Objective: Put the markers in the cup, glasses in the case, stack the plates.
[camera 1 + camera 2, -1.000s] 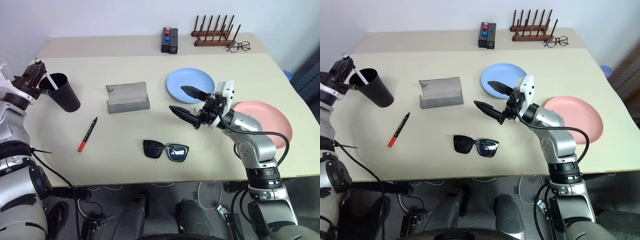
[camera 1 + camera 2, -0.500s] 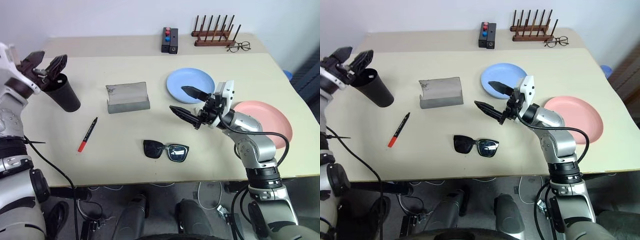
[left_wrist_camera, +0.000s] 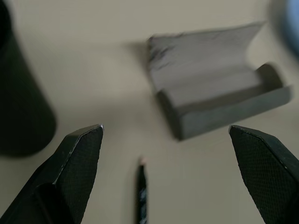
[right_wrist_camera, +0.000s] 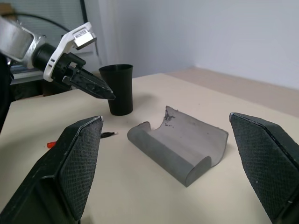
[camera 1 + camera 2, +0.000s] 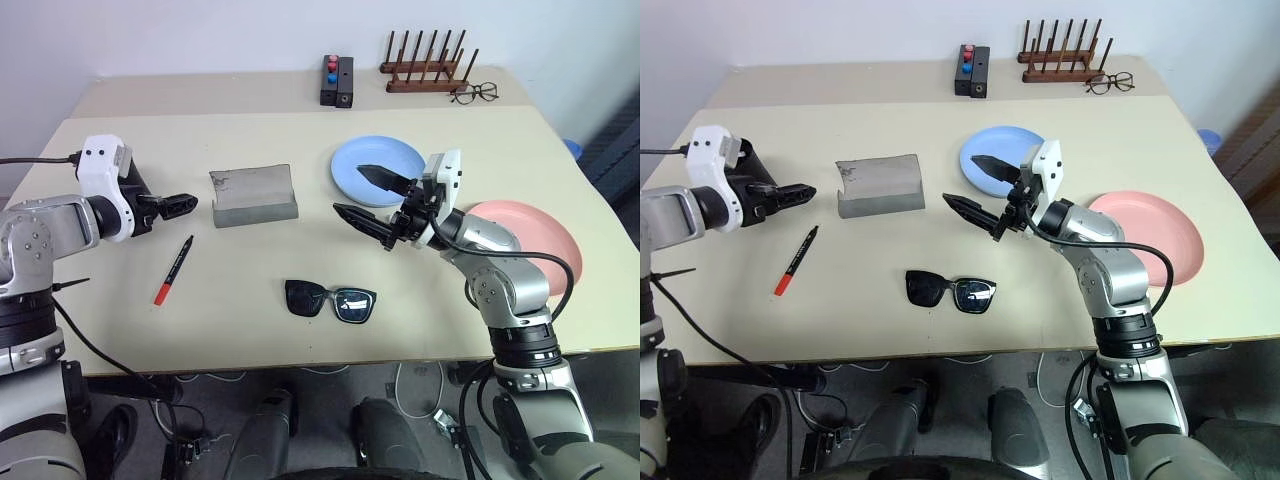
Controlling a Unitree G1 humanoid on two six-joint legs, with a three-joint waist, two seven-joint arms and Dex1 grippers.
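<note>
My left gripper is open and empty, pointing across the table toward the open grey case. Just behind that hand stands the black cup. One marker, black with a red end, lies on the table below and in front of the left fingers. The black sunglasses lie folded open near the front middle. My right gripper hangs open and empty above the table, in front of the light blue plate. The pink plate sits to the right, partly behind the right arm.
At the back of the table are a small black box with red and blue buttons, a wooden rack and thin clear spectacles. The table's front edge runs just below the sunglasses.
The left gripper opened above the cup, letting go of a thin light stick, then swung down and right to hover in front of the cup. The right arm kept still.
</note>
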